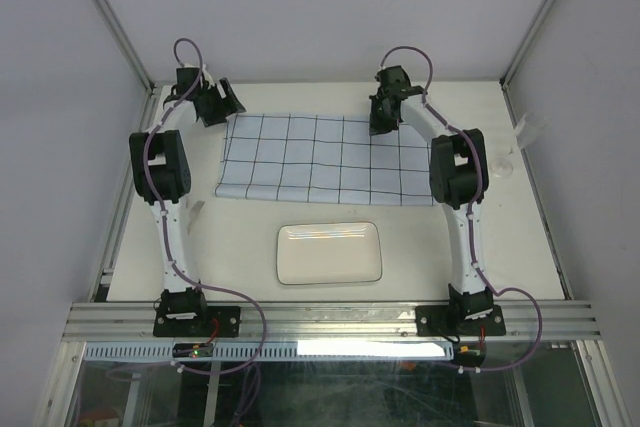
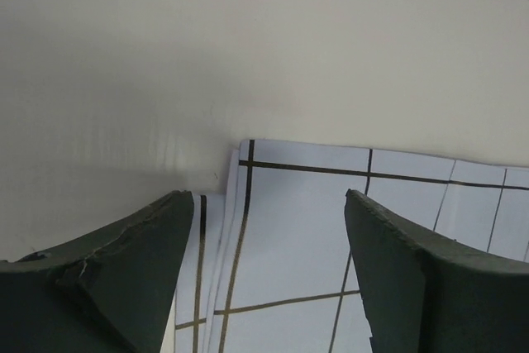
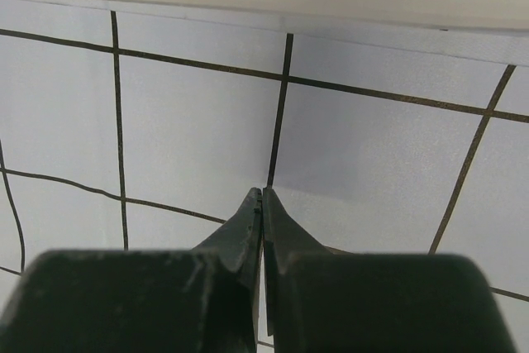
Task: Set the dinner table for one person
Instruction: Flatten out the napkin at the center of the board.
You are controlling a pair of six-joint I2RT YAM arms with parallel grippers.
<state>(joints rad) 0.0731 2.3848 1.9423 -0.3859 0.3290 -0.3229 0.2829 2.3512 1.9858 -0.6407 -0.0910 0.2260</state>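
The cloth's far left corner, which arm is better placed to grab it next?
Left. The left hand is open right at that corner of the cloth; the right hand is shut, over the cloth's far right part.

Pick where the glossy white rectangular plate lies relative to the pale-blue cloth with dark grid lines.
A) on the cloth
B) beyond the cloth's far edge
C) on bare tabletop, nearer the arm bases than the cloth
C: the top view shows the plate on the bare cream-white tabletop, apart from the cloth, on its near side.
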